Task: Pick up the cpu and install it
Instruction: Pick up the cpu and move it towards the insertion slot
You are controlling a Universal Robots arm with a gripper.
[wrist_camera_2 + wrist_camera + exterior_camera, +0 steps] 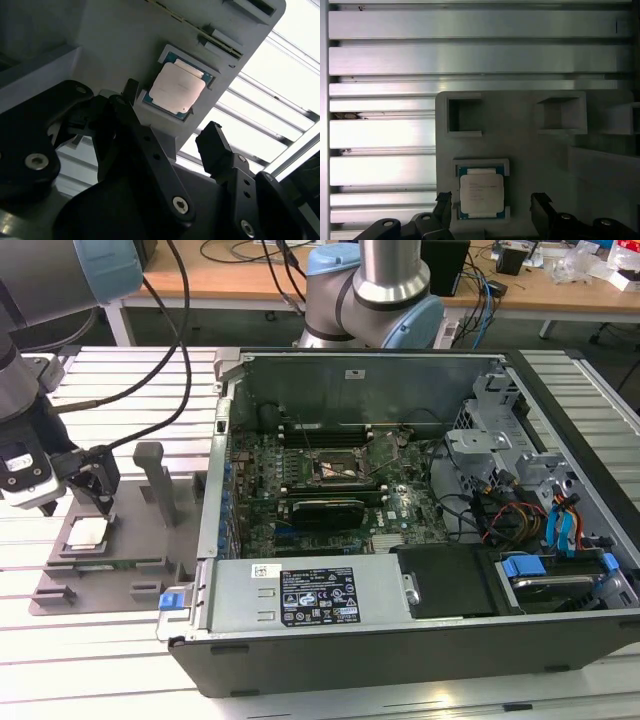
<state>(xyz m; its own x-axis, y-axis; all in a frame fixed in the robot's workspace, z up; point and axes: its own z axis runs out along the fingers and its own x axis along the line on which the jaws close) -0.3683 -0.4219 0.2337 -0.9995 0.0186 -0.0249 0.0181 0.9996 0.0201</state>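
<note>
The cpu [88, 532] is a small square chip with a pale metal top. It lies flat in a recess of the grey holder plate [110, 565] at the exterior view's left, outside the computer case. My gripper [80, 505] hangs just above it, open and holding nothing. In both wrist views the two black fingers stand on either side of the cpu [177, 89] [481, 192] with a gap to each edge; one fingertip [540, 202] shows beside it. The black socket frame [345, 468] sits on the motherboard inside the case.
The open computer case [400, 640] takes up the middle and the exterior view's right, with drive bays and cables [520, 510] inside. Grey upright posts [155, 480] rise from the holder plate near my gripper. The slatted aluminium table [120, 660] lies underneath.
</note>
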